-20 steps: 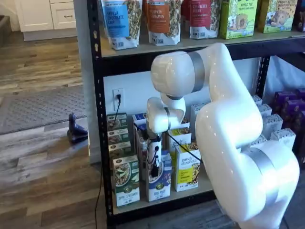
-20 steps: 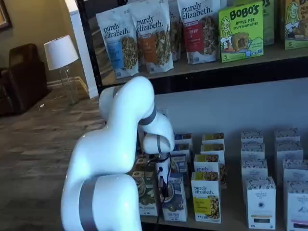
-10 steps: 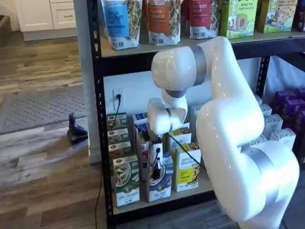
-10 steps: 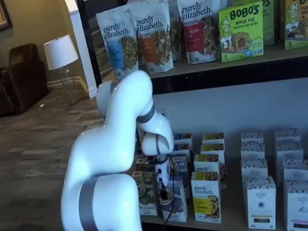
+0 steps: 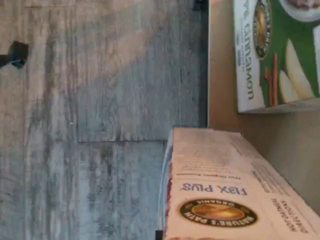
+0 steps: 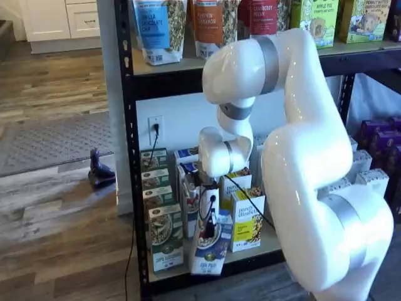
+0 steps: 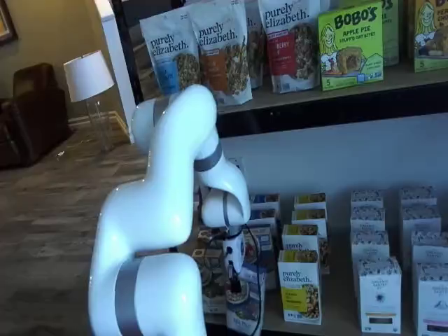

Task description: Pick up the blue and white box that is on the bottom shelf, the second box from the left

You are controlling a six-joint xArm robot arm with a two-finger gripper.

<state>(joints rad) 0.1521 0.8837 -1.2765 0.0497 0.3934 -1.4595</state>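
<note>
Since second ago, Flax Plus cereal box pulled forward off its row, now tilted, foot over front rail of bottom shelf. My gripper clamped on box's front face, fingers closed on it; same in both shelf views. Green-and-white box just beside it, upright. Yellow purely elizabeth box on other side.

Arm hides shelf's right boxes. Pincer fingertips masked against box; its lettering too small. Wrist view crops box.
</note>
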